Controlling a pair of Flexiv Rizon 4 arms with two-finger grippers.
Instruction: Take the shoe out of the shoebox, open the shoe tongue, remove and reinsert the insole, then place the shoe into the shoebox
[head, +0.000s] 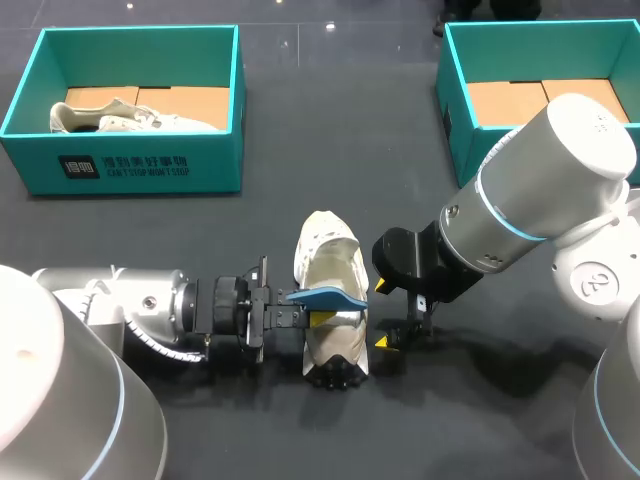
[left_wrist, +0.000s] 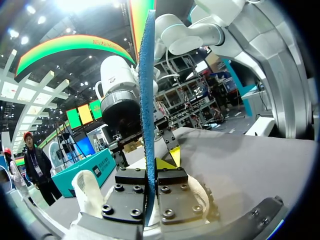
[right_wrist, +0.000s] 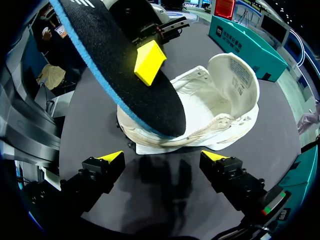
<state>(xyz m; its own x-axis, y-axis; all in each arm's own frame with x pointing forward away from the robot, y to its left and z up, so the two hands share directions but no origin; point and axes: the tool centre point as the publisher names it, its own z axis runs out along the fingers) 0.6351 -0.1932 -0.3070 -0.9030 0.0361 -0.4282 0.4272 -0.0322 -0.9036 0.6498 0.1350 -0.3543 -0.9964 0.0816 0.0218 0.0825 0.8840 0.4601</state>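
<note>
Head view puts the shoe (head: 335, 345) on the dark worktop (head: 330, 130), out of any box, lying between our two grippers and well apart from both teal shoeboxes. Our left gripper (head: 312, 314) comes in from the side, and its fingers pinch one end of the blue insole (head: 328, 296). The insole hangs over the shoe's opening, lifted out of it as far as we can tell. Our right gripper (head: 403, 330) sits just beside the shoe on the far side, its fingers spread and holding nothing.

We judge the insole to be light, thin and bendy. In the left wrist view it stands edge-on between the fingers, so the grip is across its thickness, and the free end will probably sag or wobble. Feeding it back in likely calls for leading with the free end while the shoe is steadied. The shoe looks soft and light, with walls that would collapse under a hard squeeze. We think the side wall or collar by the opening is a safer hold than the floppy tongue.

The shoe is off-white and low-cut, with a dark treaded sole showing at the end nearer us. In the right wrist view its tongue (right_wrist: 232, 75) is folded up and back, printed inner face showing, which leaves the opening wide. The insole is dark on top and blue underneath with a blue edge. The left shoebox (head: 130, 165) holds a second pale shoe (head: 120, 118). The right shoebox (head: 455, 90) shows only its cardboard floor.
</note>
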